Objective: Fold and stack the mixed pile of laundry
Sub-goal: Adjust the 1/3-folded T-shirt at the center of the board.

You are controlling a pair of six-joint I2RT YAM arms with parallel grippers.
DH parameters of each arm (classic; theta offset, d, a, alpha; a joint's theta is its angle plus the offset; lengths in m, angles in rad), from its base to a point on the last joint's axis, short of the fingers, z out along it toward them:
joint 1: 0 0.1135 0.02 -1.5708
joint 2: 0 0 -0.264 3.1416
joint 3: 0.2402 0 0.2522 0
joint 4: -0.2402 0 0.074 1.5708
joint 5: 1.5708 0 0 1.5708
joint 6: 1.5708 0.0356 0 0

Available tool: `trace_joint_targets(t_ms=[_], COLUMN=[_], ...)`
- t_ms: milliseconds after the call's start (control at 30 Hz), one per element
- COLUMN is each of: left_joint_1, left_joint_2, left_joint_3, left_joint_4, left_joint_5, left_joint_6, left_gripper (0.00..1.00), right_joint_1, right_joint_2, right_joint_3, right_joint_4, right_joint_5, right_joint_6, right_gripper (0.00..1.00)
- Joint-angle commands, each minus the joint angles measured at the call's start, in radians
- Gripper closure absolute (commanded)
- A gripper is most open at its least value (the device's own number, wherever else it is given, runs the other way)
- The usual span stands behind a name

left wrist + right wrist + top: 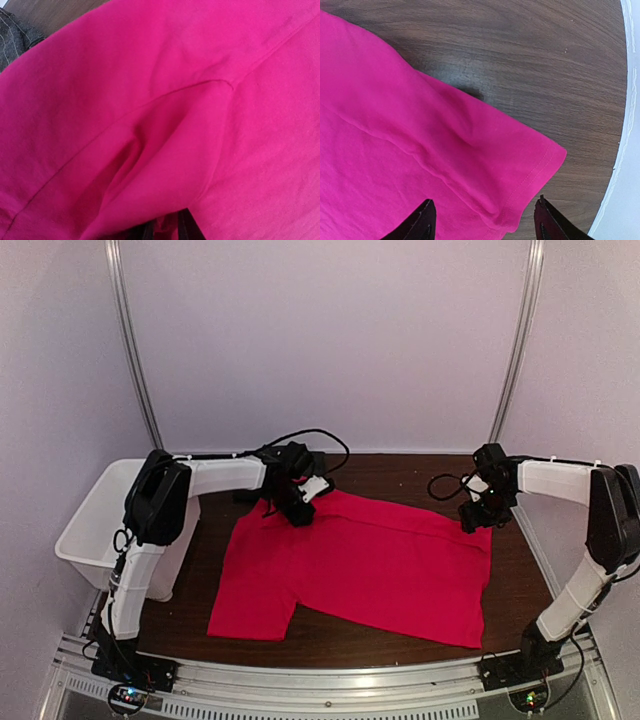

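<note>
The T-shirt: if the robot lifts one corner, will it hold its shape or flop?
Probably floppy: the T-shirt lies flat on the table with soft creases. Likely light, since the cloth looks thin. Pushed, it would probably bunch up rather than slide whole.

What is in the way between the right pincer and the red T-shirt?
Nothing that shows. The right pincer stands open over a corner of the red T-shirt, with no other thing between them. Beside that corner there is only the wooden table.
</note>
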Motion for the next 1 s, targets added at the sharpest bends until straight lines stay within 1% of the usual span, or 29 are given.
trace_joint_targets(t_ms=[0,167,333,600,967], left_joint_1=[0.020,0.022,0.020,0.007,-0.021], left_joint_2=[0.033,0.016,-0.019,-0.105,-0.113], left_joint_3=[0.016,0.027,0.046,0.051,0.036], left_joint_4=[-0.026,-0.029,-0.033,-0.033,-0.072], left_joint_5=[-0.018,-0.005,0.019,0.104,0.253], left_joint_6=[-0.006,-0.004,-0.002,-0.012,-0.002], left_gripper=[0.87,1.00,1.00,1.00,1.00], right_joint_1=[-0.001,-0.001,-0.001,-0.001,-0.001], right_joint_2=[-0.023,-0.026,-0.027,-0.030,-0.037], right_joint_3=[-0.008,-0.006,-0.008,-0.009,-0.009], right_joint_4=[0.003,0.002,0.003,0.004,0.003], right_joint_5=[0.003,0.001,0.002,0.002,0.002], right_joint_6=[0.004,0.005,0.006,0.006,0.009], right_gripper=[0.32,0.32,0.33,0.33,0.33])
